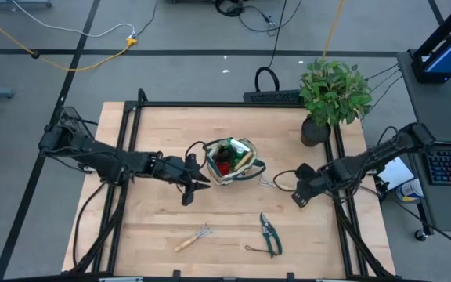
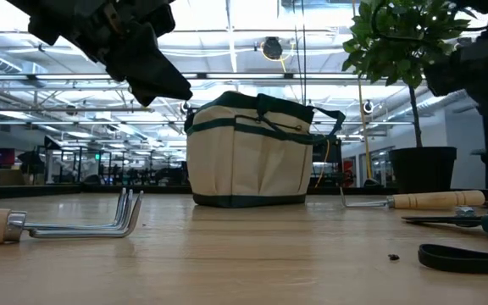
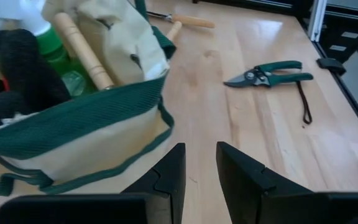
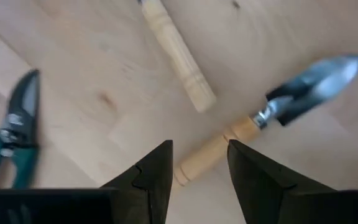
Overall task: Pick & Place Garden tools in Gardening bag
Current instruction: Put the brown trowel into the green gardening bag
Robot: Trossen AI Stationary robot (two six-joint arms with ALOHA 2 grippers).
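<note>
The tan gardening bag point(image 1: 229, 160) with green trim stands mid-table and holds a green bottle, a dark glove and a wooden handle point(image 3: 82, 50). My left gripper point(image 1: 198, 182) hovers just left of the bag point(image 3: 73, 124), raised above the table point(image 2: 155, 80), its fingers a little apart and empty. My right gripper point(image 1: 296, 189) is open, right of the bag. In the right wrist view its fingers point(image 4: 201, 165) stand on either side of the handle end of a wooden-handled trowel point(image 4: 278, 115), which lies flat on the table. A second wooden-handled tool point(image 4: 176, 53) lies beside the trowel.
A rake point(image 1: 194, 239) and green-handled pruning shears point(image 1: 270, 233) lie near the front edge. A potted plant point(image 1: 331, 98) stands at the back right. A black frame rail point(image 1: 210, 104) borders the table.
</note>
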